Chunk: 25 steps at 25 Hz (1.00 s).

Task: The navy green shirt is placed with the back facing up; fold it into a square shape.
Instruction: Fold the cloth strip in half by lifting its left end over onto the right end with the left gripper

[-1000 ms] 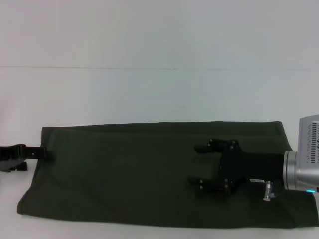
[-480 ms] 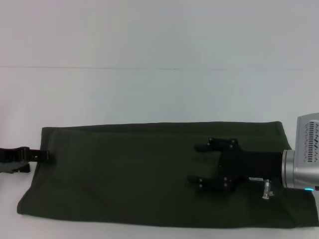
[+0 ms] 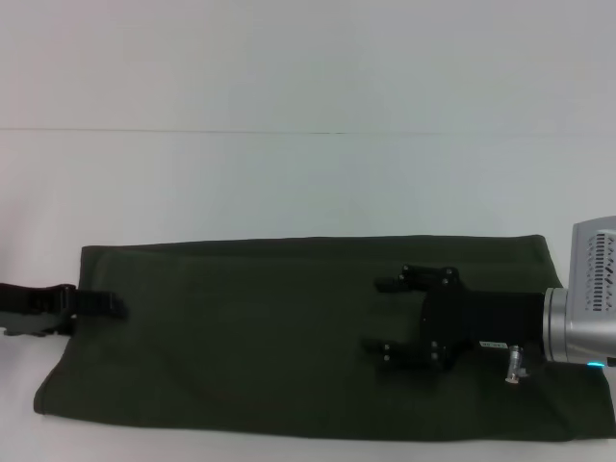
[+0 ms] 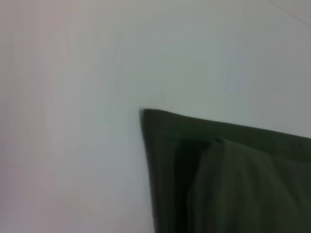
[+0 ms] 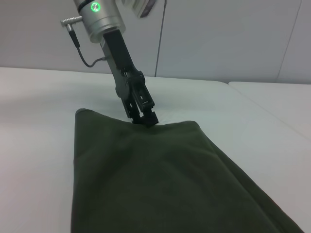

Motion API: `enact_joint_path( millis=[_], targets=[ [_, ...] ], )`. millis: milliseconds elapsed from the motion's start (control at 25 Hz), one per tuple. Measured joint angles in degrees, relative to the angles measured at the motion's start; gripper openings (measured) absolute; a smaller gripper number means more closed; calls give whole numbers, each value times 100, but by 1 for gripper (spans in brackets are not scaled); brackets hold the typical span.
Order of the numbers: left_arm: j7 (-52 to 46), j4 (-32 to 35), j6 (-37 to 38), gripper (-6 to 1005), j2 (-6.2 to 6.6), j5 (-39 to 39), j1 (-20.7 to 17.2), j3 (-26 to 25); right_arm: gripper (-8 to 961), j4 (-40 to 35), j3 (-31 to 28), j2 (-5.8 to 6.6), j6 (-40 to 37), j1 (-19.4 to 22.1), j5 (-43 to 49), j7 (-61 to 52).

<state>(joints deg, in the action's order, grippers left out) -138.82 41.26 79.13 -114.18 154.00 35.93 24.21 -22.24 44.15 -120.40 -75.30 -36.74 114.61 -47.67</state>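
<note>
Fingers of the right gripper [image 3: 385, 316] are spread wide, one at the upper side and one at the lower, both pointing toward the frame's left and lying over the cloth at right of centre in the head view; they pinch nothing, and whether they press the fabric or hover just above it cannot be told. Behind them the black wrist body runs straight right to a silver arm segment at the right edge, roughly level with the surface [image 3: 289, 183]. Fingers of the left gripper [image 3: 114, 306] sit at the left short edge of the navy green shirt [image 3: 241, 337], reaching in from the left frame edge; in the right wrist view the left gripper [image 5: 146, 119] comes down steeply onto that far hem, tips at the cloth, but whether they are open or pinching it cannot be confirmed, so their state is noted as undetermined. The left wrist view shows only a cloth corner with a folded layer on top. The shirt lies in the lower half of the head view as a long horizontal band on the white surface; no sleeves show at its outline, so the lengthwise folding is judged done. Remaining, by judgement: crosswise folds bringing one short end over toward the other, to shorten the band into a square.
</note>
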Motion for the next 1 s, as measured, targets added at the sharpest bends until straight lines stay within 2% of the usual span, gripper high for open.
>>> enact_joint_path(
  millis=[560, 960, 1000],
  targets=[
    [-60, -332, 157, 815, -69, -98, 287, -11, 797, 0, 14, 0, 24, -9, 0, -58],
    [-145, -238, 198, 802, -84, -248, 252, 123, 798, 0, 15, 0, 1, 10, 0, -67],
    [-152, -238, 200, 764, -85, -248, 254, 146, 798, 0, 15, 0, -3, 14, 0, -67]
  ],
)
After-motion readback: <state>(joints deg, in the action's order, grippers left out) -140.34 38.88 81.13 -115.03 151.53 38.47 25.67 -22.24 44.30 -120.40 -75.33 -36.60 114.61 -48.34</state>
